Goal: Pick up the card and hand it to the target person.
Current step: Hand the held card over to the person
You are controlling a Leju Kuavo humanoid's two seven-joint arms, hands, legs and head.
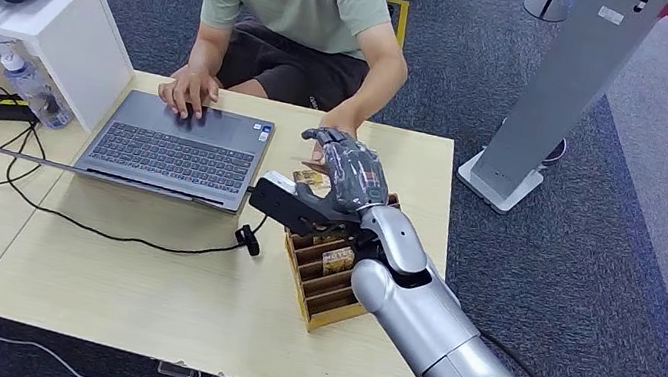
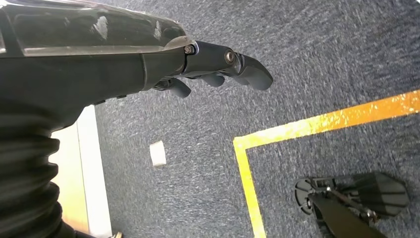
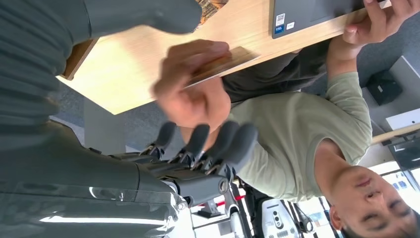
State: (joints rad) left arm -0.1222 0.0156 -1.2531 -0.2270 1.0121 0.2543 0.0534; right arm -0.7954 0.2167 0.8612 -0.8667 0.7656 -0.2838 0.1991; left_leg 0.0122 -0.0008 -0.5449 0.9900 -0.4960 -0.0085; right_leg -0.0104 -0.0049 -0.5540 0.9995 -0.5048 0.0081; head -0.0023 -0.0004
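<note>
Handover step: card [image 3: 218, 64] pinched by person's hand [image 3: 193, 94], right hand [image 3: 208, 144] open, empty; next, withdraw.

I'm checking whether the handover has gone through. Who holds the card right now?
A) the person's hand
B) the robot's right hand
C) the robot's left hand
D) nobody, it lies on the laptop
A: in the right wrist view the person's hand pinches the card, while the right hand has its fingers spread with nothing in them.
</note>
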